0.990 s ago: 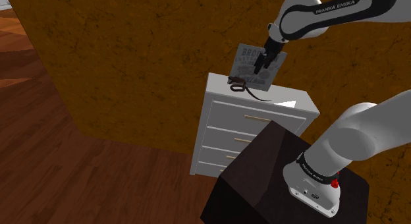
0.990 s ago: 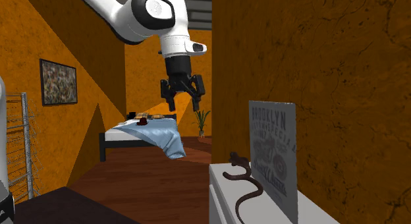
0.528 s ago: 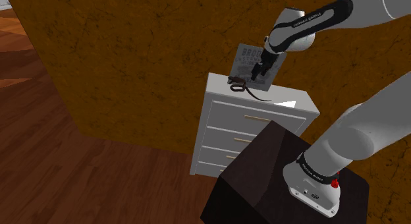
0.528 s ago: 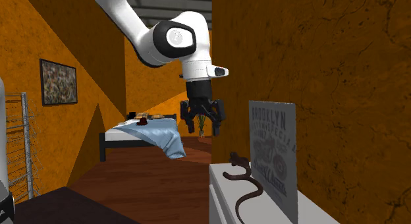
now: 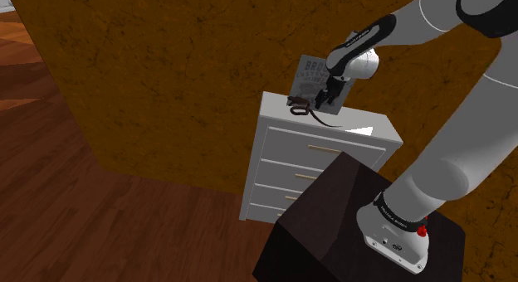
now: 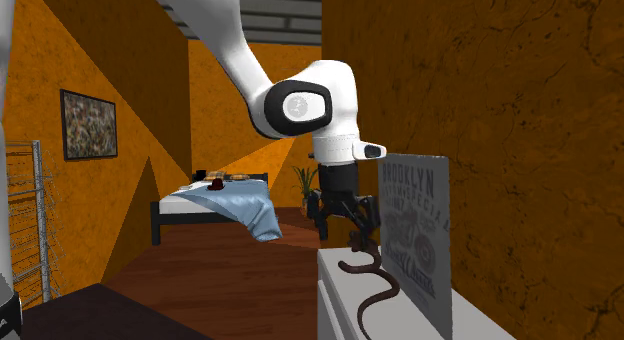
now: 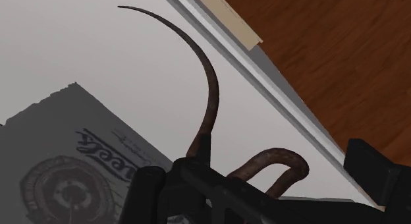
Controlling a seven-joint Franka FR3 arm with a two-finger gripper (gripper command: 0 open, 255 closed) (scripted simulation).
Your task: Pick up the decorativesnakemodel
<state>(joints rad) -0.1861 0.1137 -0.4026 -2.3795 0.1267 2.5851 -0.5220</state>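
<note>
Fingers (image 7: 372,170) spread apart, holding nothing. Black two-finger gripper (image 6: 347,228) has dropped within the last second from well above to just over the brown curved snake model (image 6: 372,288). Snake lies on the white drawer chest (image 5: 307,156), beside a grey printed poster (image 6: 415,228). Its raised loop sits below the fingers, untouched. Closing looks near.

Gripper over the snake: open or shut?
Open. The gripper has its fingers apart, above the snake and its raised loop.
</note>
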